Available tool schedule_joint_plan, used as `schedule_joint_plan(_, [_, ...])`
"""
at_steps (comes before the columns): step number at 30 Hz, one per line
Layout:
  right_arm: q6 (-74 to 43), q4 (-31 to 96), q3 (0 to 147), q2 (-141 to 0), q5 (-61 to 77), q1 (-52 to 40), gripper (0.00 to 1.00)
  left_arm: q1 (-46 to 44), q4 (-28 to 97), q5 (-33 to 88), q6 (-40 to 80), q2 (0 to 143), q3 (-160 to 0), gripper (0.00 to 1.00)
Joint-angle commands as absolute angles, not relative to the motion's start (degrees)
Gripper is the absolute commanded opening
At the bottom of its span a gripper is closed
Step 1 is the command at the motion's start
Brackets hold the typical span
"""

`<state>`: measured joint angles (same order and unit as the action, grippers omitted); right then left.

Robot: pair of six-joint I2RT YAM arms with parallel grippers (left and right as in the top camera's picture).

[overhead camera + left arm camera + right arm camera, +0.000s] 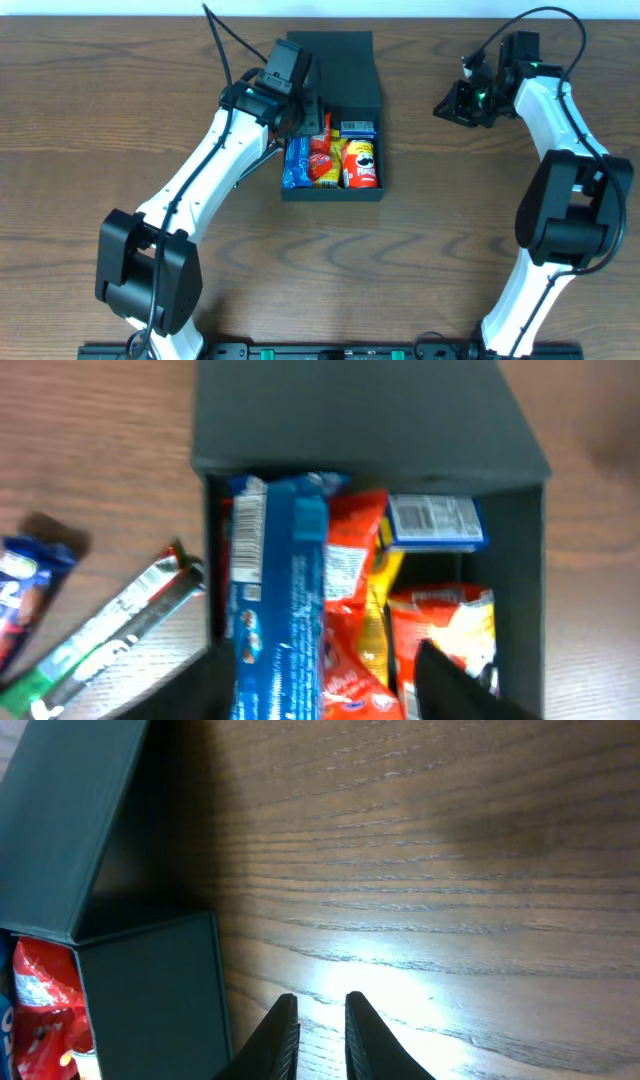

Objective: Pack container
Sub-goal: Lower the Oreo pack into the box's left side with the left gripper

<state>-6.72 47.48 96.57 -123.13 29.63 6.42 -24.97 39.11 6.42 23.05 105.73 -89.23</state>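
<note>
Toward 12 o'clock, box (335,65): on the table, flap lid thrown back, snacks inside.
Handling: likely light, stiff cardboard, easily dented; take the flap's far edge.
Left gripper (325,672): spread open over blue pack (285,610).
Right gripper (315,1030): nearly closed, empty, at box's 3 o'clock.
Table (450,250): wood grain; loose bar (120,625) at box's 9 o'clock.

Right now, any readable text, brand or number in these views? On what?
Only one brand reads clearly.
Red can: face logo, lettering reads Pringles.
Long blue pack: print blurred.
Small blue pack: barcode, digits blurred.
Loose wrapper: blurred.
</note>
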Motion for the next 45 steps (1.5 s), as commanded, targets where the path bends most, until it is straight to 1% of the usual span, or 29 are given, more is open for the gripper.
schedule_joint_plan(1, [-5.5,47.6,96.7,-121.4,30.5,6.3,0.17,-24.8,39.6,2.4,21.2,106.2,-90.1,0.07])
schedule_joint_plan(2, [-5.5,47.6,96.7,-121.4,30.5,6.3,0.17,-24.8,39.7,2.5,21.2,106.2,-90.1,0.06])
schedule_joint_plan(10, [-5.5,47.5,96.7,-121.4,30.5,6.3,0.17,-24.6,40.7,2.9,21.1,108.6,-88.7,0.06])
schedule_joint_plan(14, [-5.5,47.6,96.7,-121.4,30.5,6.3,0.17,-23.9,40.6,7.4,19.6,110.0,-88.1,0.06])
schedule_joint_plan(23, [-5.5,47.6,96.7,-121.4,30.5,6.3,0.17,-23.7,41.3,7.7,19.3,111.7,-87.4,0.06])
schedule_joint_plan(27, [-5.5,47.6,96.7,-121.4,30.5,6.3,0.17,-23.7,41.6,10.1,19.2,112.7,-87.4,0.06])
schedule_joint_plan(45, [-5.5,47.6,96.7,-121.4,30.5,6.3,0.17,-23.7,41.7,10.1,19.2,114.1,-84.8,0.06])
